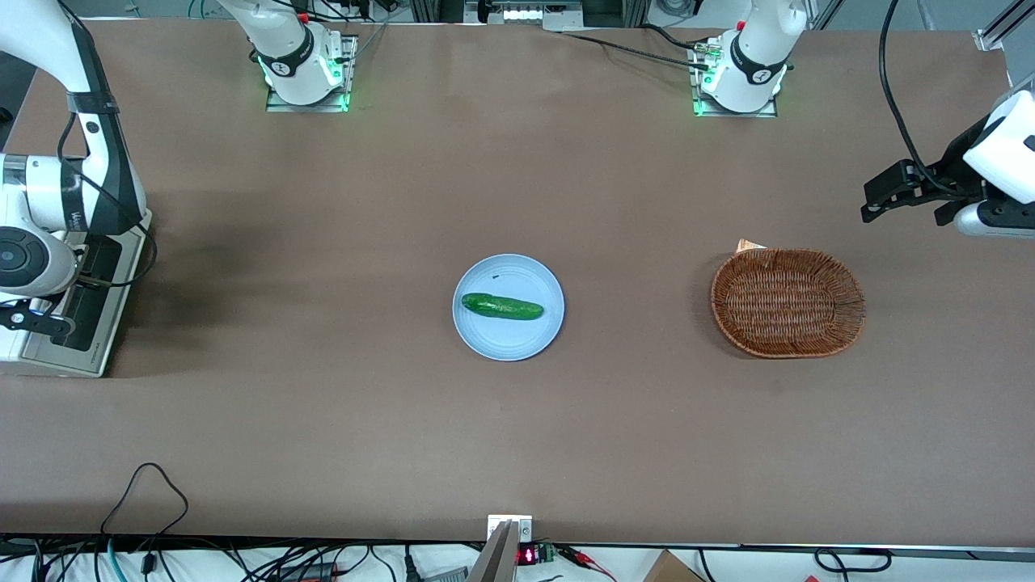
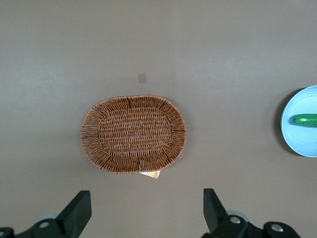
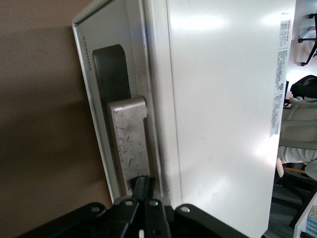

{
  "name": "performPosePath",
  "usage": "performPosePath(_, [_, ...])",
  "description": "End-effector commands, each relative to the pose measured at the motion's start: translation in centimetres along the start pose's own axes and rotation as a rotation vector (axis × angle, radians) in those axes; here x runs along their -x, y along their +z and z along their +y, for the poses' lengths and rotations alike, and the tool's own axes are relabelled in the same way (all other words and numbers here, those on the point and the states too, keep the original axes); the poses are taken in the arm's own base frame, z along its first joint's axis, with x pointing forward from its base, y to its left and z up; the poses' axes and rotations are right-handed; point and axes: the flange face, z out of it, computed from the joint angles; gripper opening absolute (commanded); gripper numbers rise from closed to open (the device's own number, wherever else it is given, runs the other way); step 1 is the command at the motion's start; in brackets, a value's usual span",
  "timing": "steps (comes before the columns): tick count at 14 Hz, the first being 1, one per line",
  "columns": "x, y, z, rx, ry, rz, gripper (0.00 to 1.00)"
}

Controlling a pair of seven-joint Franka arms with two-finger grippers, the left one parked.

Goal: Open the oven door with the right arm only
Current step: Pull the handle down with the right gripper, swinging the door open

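My gripper (image 3: 143, 186) sits clenched, fingers together, at the bar handle (image 3: 130, 141) of the oven door (image 3: 101, 74), which is still shut at my arm's table end. Risk: fingers slipping off the handle, door snapping back.

Right arm (image 1: 48, 202): white jointed links with black bands, at the working arm's end of the table, about nine o'clock in the front view. Gripper (image 3: 144, 186): black, two fingers (image 3: 139, 187) pressed together, tips against the oven door's handle.
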Motion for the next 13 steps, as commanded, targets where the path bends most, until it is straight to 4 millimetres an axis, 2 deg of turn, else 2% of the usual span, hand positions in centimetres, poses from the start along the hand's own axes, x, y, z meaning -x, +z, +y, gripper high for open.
performPosePath(1, [-0.4,1.4,-1.1,-0.020,0.003,0.032,0.00])
performPosePath(5, [-0.4,1.9,-2.5,-0.043,-0.014,0.047,0.00])
performPosePath(13, [-0.4,1.5,-4.5,-0.133,-0.010,0.082,0.00])
